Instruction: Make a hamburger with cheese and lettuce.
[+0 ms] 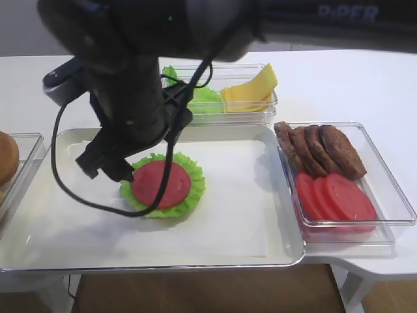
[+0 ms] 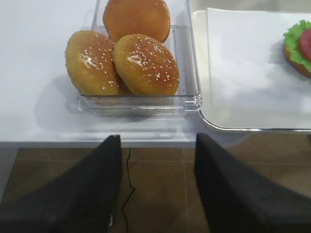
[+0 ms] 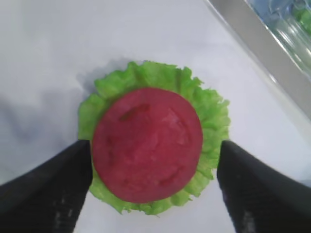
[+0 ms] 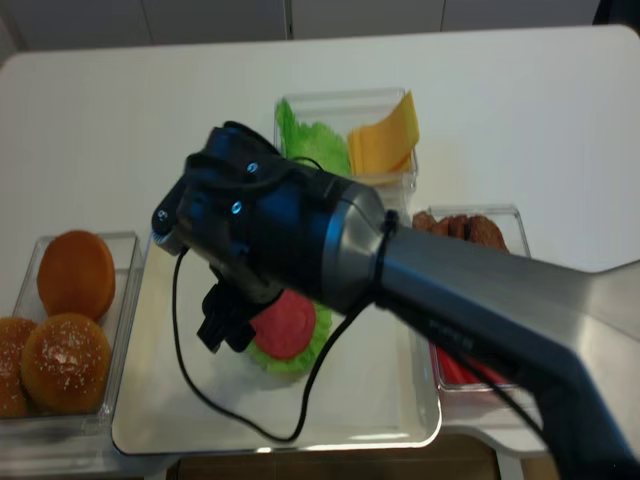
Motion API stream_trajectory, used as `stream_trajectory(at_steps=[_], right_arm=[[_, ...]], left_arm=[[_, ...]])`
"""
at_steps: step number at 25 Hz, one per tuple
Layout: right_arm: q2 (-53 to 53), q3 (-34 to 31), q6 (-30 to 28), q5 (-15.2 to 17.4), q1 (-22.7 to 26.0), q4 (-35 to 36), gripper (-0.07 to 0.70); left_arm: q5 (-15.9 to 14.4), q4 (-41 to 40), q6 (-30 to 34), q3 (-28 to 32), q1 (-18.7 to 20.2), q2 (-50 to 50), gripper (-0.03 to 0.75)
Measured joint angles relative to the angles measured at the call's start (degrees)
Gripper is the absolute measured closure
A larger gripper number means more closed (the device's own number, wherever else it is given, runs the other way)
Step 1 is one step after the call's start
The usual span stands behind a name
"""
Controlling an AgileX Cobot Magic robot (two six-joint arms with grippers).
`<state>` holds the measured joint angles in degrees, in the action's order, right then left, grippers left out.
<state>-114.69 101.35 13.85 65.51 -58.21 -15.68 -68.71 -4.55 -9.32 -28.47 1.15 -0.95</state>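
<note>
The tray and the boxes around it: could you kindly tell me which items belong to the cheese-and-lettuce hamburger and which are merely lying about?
For the job:
- hamburger, so far a tomato slice on lettuce
- cheese
- open right claw over the stack

Lying about:
- patties
- spare tomato slices
- buns
- tray

Right tool [image 3: 154,187] pointing down, jaws spread wide; left tool [image 2: 155,187] tilted, jaws half open.
</note>
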Motion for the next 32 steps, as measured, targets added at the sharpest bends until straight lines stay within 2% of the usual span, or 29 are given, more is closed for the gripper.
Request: stream_trajectory(at_steps=[5,9,15,21,24,32], right_arm=[[1.59,0.85,-2.13,1.42,8.39,9.6,0.05],[3.31,0.85,-4.52,4.14,15.41,15.3,0.053],[5.48,0.89,-6.04,5.16,25.88,17.24,0.057],[9.57,0.26,-6.17,5.41,32.99,18.27,0.08],[11.78,-2.54,-6.17,5.41,35.85,18.27,0.085],[19.54,-17.06,-6.44,5.41,42.58,17.94,0.087]], left_arm=[[0.0,0.0,0.0,0.0,0.0,0.0,0.353],[0.0,0.0,0.0,0.0,0.0,0.0,0.353],[0.0,0.0,0.0,0.0,0.0,0.0,0.353],[0.0,0.0,0.0,0.0,0.0,0.0,0.353],[0.0,0.0,0.0,0.0,0.0,0.0,0.353],[0.0,0.0,0.0,0.0,0.0,0.0,0.353]])
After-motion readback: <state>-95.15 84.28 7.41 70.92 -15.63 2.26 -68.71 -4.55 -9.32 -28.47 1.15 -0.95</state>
